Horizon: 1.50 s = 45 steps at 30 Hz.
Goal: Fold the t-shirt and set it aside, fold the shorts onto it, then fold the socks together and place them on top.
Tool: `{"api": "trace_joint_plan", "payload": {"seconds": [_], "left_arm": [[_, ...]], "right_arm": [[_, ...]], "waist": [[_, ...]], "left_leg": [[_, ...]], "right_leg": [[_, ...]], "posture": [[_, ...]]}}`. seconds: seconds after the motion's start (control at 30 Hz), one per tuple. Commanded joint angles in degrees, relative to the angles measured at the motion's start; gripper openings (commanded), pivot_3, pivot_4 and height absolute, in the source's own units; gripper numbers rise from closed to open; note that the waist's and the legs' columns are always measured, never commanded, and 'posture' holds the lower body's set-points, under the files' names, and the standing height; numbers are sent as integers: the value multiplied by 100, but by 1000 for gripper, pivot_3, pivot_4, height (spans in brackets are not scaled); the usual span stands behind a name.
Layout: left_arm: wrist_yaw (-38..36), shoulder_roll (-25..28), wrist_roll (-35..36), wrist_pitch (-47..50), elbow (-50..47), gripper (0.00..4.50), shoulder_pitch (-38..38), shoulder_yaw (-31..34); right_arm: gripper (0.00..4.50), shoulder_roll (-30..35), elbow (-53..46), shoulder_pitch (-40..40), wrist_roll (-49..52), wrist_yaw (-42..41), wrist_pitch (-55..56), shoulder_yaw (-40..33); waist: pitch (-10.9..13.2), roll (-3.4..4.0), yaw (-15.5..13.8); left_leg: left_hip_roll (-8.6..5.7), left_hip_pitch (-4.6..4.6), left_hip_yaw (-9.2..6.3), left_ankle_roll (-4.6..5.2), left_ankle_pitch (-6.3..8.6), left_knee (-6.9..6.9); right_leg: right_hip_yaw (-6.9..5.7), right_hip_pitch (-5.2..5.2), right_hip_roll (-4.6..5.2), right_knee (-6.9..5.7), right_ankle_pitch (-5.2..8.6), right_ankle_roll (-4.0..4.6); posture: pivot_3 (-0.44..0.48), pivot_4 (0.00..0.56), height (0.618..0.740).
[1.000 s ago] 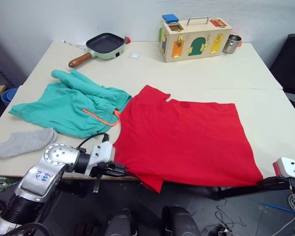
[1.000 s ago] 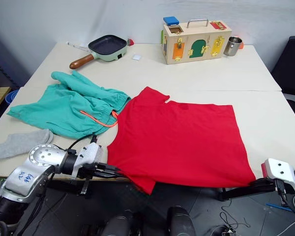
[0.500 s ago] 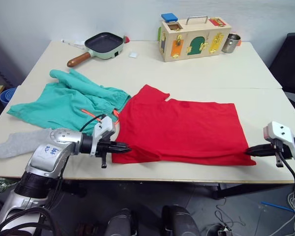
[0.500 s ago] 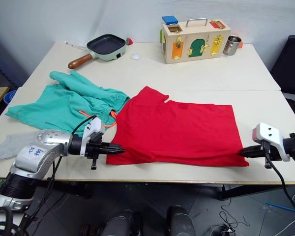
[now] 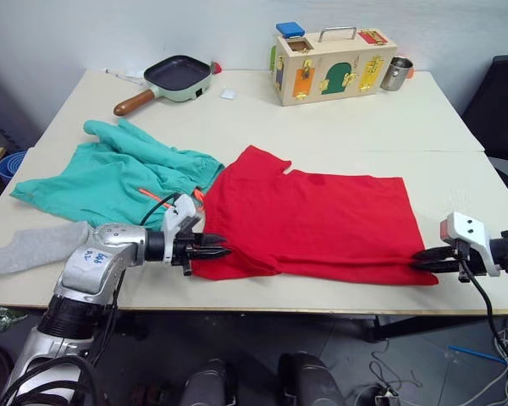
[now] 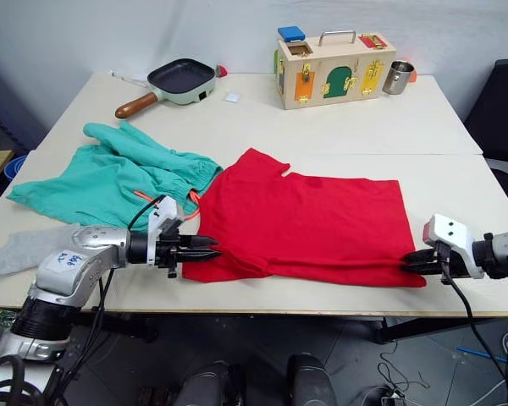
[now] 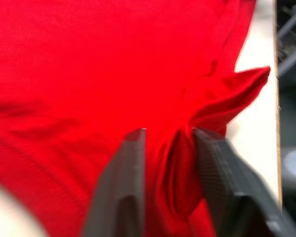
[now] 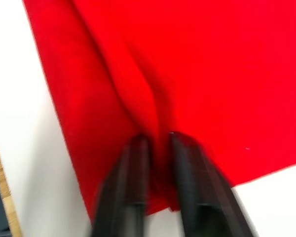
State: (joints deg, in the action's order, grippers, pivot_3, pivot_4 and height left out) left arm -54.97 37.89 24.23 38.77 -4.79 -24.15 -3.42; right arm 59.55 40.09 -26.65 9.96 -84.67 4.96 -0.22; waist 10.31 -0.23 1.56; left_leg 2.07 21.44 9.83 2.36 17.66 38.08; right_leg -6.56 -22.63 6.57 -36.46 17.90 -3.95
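The two black fingers (image 7: 126, 187) of the left gripper (image 5: 218, 251) are opening around a bunched fold of the red t-shirt (image 5: 322, 224). The cloth sits loose in the gap, right at the shirt's left front corner, close to the front edge of the table (image 5: 339, 118). The right gripper (image 5: 421, 260) does the same at the shirt's right front corner. Its fingers (image 8: 130, 170) are close together with a ridge of red cloth loose between them.

The t-shirt lies mostly flat on the table, a bit right of the middle. Its front edge looks rolled or doubled over between the two grippers. One short sleeve pokes out toward the back, near the middle of the table.

The teal shorts (image 5: 114, 173) lie in a crumpled heap on the left side of the table. They touch the left edge of the t-shirt. Their orange drawstring (image 5: 157, 197) shows just beside the left gripper's wrist.

A grey sock (image 5: 35, 246) lies flat at the front left corner of the table, near the shorts.

At the back of the table sit a small frying pan (image 5: 171, 78) with a brown handle, a wooden box (image 5: 332, 65) with coloured doors and latches, and a metal cup (image 5: 397, 74) beside the box.
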Motion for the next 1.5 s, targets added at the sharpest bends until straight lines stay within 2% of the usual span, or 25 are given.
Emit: {"api": "trace_joint_plan", "payload": {"seconds": [0.03, 0.2, 0.23, 0.4, 0.5, 0.6, 0.7, 0.97, 1.07, 1.1, 1.17, 1.23, 1.27, 1.37, 1.5], "left_arm": [[229, 46, -32, -310, -241, 2819, 208, 404], [451, 72, -191, -1100, -169, 4398, 503, 845], [420, 75, -158, -1219, -192, 4486, 560, 929], [-516, 309, 173, -2005, -721, 4500, 1121, 1073], [-1017, 536, 63, -2462, -1104, 4500, 1443, 857], [-1265, 672, -45, -2572, -1385, 4500, 1604, 518], [-1251, 633, -102, -2596, -1545, 3920, 1652, 266], [-1251, 666, -1207, -4084, -964, 1325, 1656, -218], [-969, 448, -1317, -4124, -854, 433, 1580, -269], [-899, 409, -1366, -4153, -817, 433, 1561, -277], [-751, 407, -1506, -4306, -554, 675, 1510, -175], [-635, 458, -1704, -4767, -183, 1212, 1463, -63], [-636, 490, -1759, -4978, -55, 1547, 1448, -41], [-719, 577, -1807, -5268, 159, 2477, 1392, -71], [-726, 593, -1975, -5679, 444, 3721, 1226, -204]], "right_arm": [[2363, 248, -315, 236, 333, 110, 147, -610], [4127, 233, -934, 719, 782, 211, 179, -1299], [4330, 184, -1195, 841, 935, 219, 50, -1426], [4432, -109, -3003, 1717, 1762, 346, -883, -1766], [4432, -308, -3905, 2228, 1994, 423, -1093, -1768], [3916, -426, -4347, 2581, 2059, 381, -1187, -1682], [2928, -501, -4529, 2806, 1900, 357, -1034, -1503], [15, -726, -4414, 2828, 1595, 452, -553, -1285], [0, -722, -4395, 2850, 1596, 451, -474, -1292], [0, -728, -4391, 2857, 1574, 473, -420, -1302], [0, -773, -4432, 2866, 1626, 621, -487, -1375], [0, -818, -4552, 2890, 1842, 737, -716, -1456], [167, -769, -4649, 2939, 1964, 712, -928, -1449], [931, -742, -4764, 2968, 1933, 667, -873, -1436], [2349, -822, -4813, 2972, 1737, 717, -504, -1400]], "waist": [[0, 0, 0], [0, 0, -5], [0, 0, -5], [0, 0, -3], [-1, 1, -10], [-2, 3, -34], [-1, 2, -86], [-2, 3, -137], [-2, 3, -138], [-1, 2, -139], [-1, 2, -147], [-1, 2, -146], [-1, 2, -145], [-1, 2, -143], [-1, 2, -143]], "left_leg": [[0, 0, -1, 0, 0, 1], [0, -2, -1, -2, 1, -1], [0, -2, -1, -2, 1, -1], [4, -4, -3, -12, 7, -12], [6, -4, -4, -15, 10, -15], [4, -3, -3, -29, 26, -16], [3, -4, -3, -27, 34, -17], [3, -3, -1, -14, 29, -19], [3, -2, -2, -8, 30, -19], [3, -2, -2, -5, 30, -19], [4, -2, -3, 4, 29, -19], [4, -2, -4, 5, 29, -19], [4, -2, -3, 5, 29, -19], [6, -2, -4, 7, 31, -22], [5, -2, -4, 9, 34, -22]], "right_leg": [[0, 1, 0, 0, 0, 0], [1, 2, 1, 1, 0, 0], [1, 2, 1, 2, 0, 0], [0, 0, 1, 5, 0, 1], [0, -1, 1, 9, 1, 2], [2, 1, 2, 16, 1, 2], [2, 4, 4, 25, 1, 1], [2, 1, 3, 29, 0, 1], [2, 1, 4, 31, 0, 1], [2, 1, 4, 32, 0, 1], [1, 2, 4, 33, 0, 1], [0, 2, 4, 33, 0, 1], [0, 1, 4, 33, 0, 1], [-2, 1, 4, 36, 0, 1], [-1, 2, 5, 40, 0, 1]], "posture": [[0, 150, 740], [0, 150, 740], [0, 150, 740], [0, 150, 740], [0, 150, 740], [0, 150, 740], [0, 150, 740], [0, 150, 740], [0, 150, 740], [0, 150, 740], [0, 150, 740], [0, 150, 740], [0, 150, 740], [0, 150, 740], [0, 150, 740]]}}
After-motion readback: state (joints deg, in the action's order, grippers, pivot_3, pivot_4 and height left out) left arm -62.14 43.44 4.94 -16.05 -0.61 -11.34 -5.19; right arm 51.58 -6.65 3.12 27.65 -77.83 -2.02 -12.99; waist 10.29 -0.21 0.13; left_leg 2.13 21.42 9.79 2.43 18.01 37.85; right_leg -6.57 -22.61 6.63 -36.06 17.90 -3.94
